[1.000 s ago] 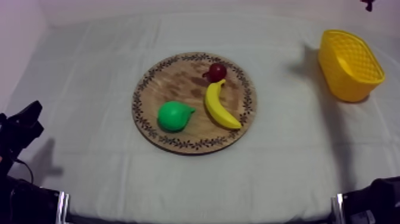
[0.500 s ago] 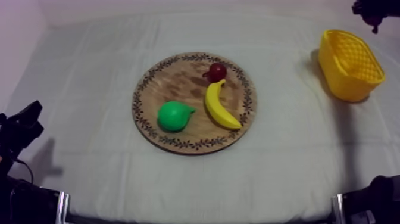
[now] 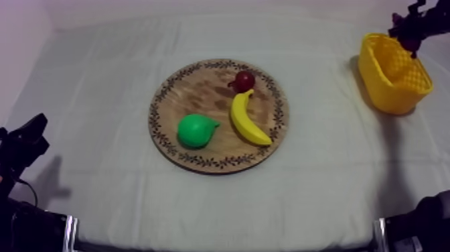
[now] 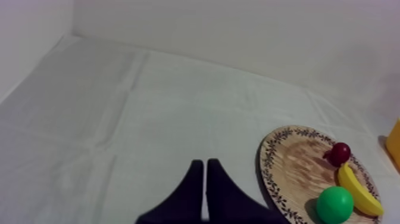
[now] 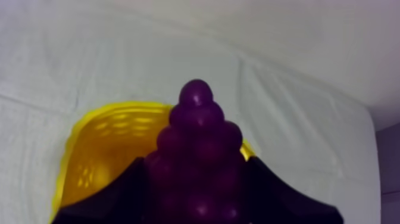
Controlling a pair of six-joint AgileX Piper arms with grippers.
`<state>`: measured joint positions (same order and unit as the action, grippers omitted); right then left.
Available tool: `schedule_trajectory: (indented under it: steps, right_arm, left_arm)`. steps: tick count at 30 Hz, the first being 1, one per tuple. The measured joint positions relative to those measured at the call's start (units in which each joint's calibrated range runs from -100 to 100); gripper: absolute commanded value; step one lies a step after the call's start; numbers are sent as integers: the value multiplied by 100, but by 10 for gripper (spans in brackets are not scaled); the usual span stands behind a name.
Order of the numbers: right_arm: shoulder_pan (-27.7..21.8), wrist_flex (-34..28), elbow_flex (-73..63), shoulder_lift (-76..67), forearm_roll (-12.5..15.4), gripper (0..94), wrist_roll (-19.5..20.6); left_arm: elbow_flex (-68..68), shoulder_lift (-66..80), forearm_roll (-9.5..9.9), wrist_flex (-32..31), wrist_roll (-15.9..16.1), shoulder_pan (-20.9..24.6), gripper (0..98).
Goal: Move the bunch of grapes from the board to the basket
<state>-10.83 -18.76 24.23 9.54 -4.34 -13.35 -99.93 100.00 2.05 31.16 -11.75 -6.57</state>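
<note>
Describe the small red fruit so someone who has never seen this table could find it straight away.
Find the round wooden board in the middle of the table. The small red fruit sits near its far rim, right beside the tip of the banana. It is the smallest piece there, round and dark red, while the banana is long and yellow and the pear is green.

Glossy plastic grapes [image 5: 199, 149], plastic basket [image 3: 385, 90], grainy wooden board [image 3: 201, 94], matt cloth [image 3: 100, 100].

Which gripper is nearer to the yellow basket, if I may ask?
Right. The right gripper, shut on the bunch of grapes, hangs over the yellow basket; the left gripper rests far off, beyond the wooden board.
</note>
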Motion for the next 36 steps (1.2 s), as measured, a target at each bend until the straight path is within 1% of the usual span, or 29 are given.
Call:
schedule_trajectory:
  steps: [5,8,10,13,15,18,21,23,26,30,33,36]
  right_arm:
    - [-8,-188,23,337,39,214,-66]
    - [-20,-292,80,486,79,235,-83]
    - [-24,-387,83,584,101,287,-83]
    - [-27,-507,40,660,139,416,-79]
    - [-32,-618,24,681,171,478,-86]
    - [-38,-626,17,686,182,543,-81]
    - [-40,-590,-12,643,175,585,19]
    - [-51,-470,-40,576,116,601,111]
    - [-71,-286,-53,432,-28,609,351]
    - [-87,-135,13,210,-63,604,619]
    - [-115,-13,166,-38,-56,597,673]
    - [-132,92,374,-326,6,588,582]
  left_arm:
    - [0,0,0,0,0,0,1]
    - [0,0,0,0,0,0,1]
    - [0,0,0,0,0,0,1]
    - [0,0,0,0,0,0,1]
    - [0,0,0,0,0,0,1]
    - [0,0,0,0,0,0,1]
    - [0,0,0,0,0,0,1]
    - [0,0,0,0,0,0,1]
    - [0,0,0,0,0,0,1]
    - [0,0,0,0,0,0,1]
    - [0,0,0,0,0,0,1]
    - [0,0,0,0,0,0,1]
